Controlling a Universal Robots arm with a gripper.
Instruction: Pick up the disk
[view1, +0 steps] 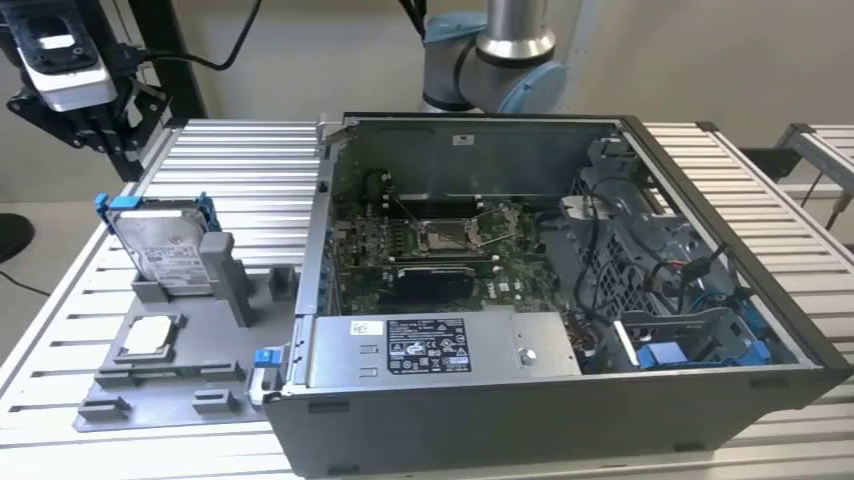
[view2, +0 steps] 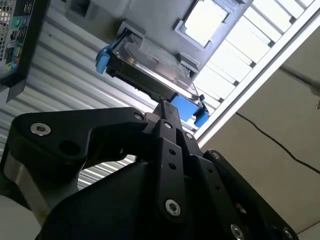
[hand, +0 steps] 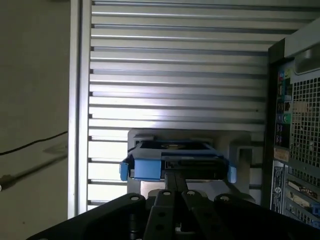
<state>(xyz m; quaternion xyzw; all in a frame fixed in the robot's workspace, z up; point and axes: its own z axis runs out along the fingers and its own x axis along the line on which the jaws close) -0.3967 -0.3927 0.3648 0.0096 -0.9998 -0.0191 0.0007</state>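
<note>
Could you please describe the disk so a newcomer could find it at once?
On the slatted metal table, to the exterior view's left of the open computer case, lies a grey tray with a stand. The disk stands on edge in that stand: a silver-grey slab with a white label and a blue frame, unlike the small square chip lying flat nearby.

Blue, silver and grey on a stripy table

The disk (view1: 158, 240) is silver-grey with a white label and a blue frame. Its holder (view1: 200, 390) is plain grey. The table (view1: 240, 150) is silver with long stripes. The computer case (view1: 534, 430) is dark grey, its board (view1: 400, 250) dark green. The power-supply box (view1: 534, 345) is grey with a black label. The gripper (view2: 165, 107) is black.
</note>
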